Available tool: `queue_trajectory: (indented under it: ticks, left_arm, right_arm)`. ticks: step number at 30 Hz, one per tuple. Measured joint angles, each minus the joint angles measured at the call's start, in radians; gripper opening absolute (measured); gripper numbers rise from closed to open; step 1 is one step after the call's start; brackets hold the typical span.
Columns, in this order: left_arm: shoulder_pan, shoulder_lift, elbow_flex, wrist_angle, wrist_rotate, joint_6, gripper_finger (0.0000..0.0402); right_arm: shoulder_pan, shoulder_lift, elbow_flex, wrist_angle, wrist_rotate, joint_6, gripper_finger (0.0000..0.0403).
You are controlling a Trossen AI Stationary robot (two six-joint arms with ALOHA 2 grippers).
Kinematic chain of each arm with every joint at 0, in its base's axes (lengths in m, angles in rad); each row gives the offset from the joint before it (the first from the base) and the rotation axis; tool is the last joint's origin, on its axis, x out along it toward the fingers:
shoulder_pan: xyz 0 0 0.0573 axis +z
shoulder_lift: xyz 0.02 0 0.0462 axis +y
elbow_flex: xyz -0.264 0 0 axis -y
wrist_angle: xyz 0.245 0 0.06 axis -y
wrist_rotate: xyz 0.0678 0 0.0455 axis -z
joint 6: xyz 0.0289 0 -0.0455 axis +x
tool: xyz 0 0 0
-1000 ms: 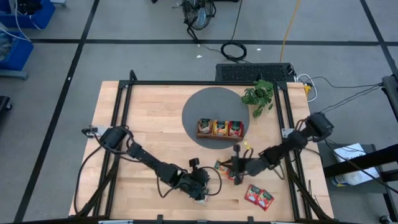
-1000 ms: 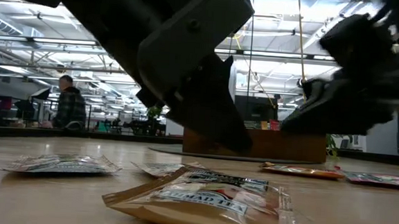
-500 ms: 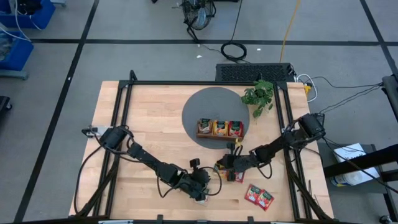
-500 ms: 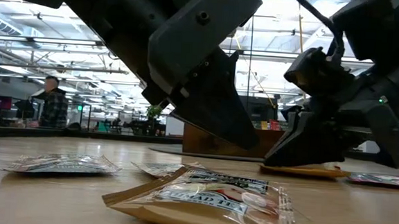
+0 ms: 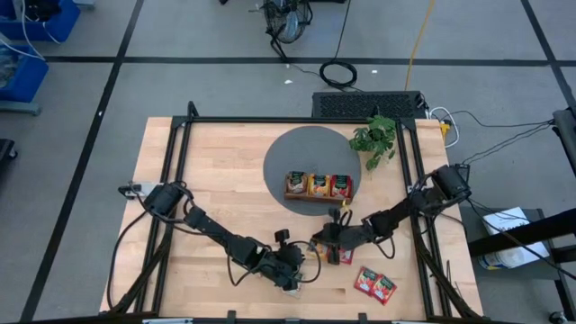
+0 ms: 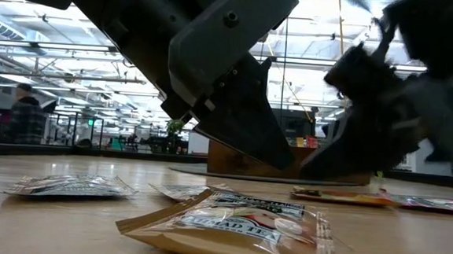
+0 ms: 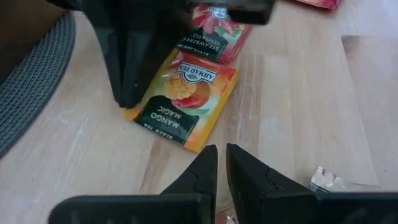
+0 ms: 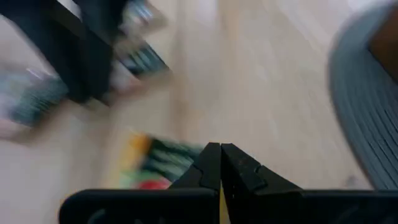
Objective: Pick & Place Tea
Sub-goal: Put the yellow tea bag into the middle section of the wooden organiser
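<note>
Right hand point(image 5: 322, 243): fingers pressed fully together, nothing visibly held between them, tips low over the surface point(image 5: 216, 180) just beside the orange sachet point(image 7: 183, 102). In the left wrist view that sachet lies flat with a red sachet point(image 7: 214, 31) touching its far edge

Left hand point(image 5: 290, 270): fingers nearly together with only a thin gap, holding nothing, resting low near the front of the surface, close to the right hand

Other sachets: two red ones point(image 5: 374, 284) lie side by side nearer the front right corner; pale ones point(image 6: 69, 185) lie at the front. The wooden tray point(image 5: 318, 187) on the grey mat point(image 5: 301, 153) already holds sachets in its compartments

Probable faults from this state:
- Closed fingers cannot pinch a flat sachet; lowering them would likely push it along the surface instead
- The red sachet touches the orange one, so a sideways push may drag both, or a grasp may lift two
- The two hands work close together; any sweep toward the left hand risks contact between arms
- A thin sachet gripped by one corner may slip out on the way to the tray
</note>
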State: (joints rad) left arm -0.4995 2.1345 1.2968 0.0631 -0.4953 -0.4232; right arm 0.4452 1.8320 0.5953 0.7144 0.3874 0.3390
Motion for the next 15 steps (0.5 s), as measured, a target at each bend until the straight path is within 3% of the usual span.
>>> queue_trajectory:
  ticks: [4, 7, 11, 15]
  left_arm:
    - [0.000, 0.000, 0.000, 0.000, 0.000, 0.000, 0.0042]
    - [0.000, 0.000, 0.000, 0.000, 0.000, 0.000, 0.0042]
    - [0.000, 0.000, 0.000, 0.000, 0.000, 0.000, 0.0042]
    - [0.000, 0.000, 0.000, 0.003, 0.000, -0.007, 0.0042]
  right_arm:
    - [0.044, -0.005, 0.008, 0.101, 0.000, -0.077, 0.0000]
    - [0.083, -0.043, 0.030, 0.082, 0.029, -0.154, 0.0000]
    - [0.120, -0.126, 0.041, -0.166, 0.134, -0.105, 0.0000]
    - [0.120, -0.180, 0.046, -0.355, 0.135, 0.052, 0.0000]
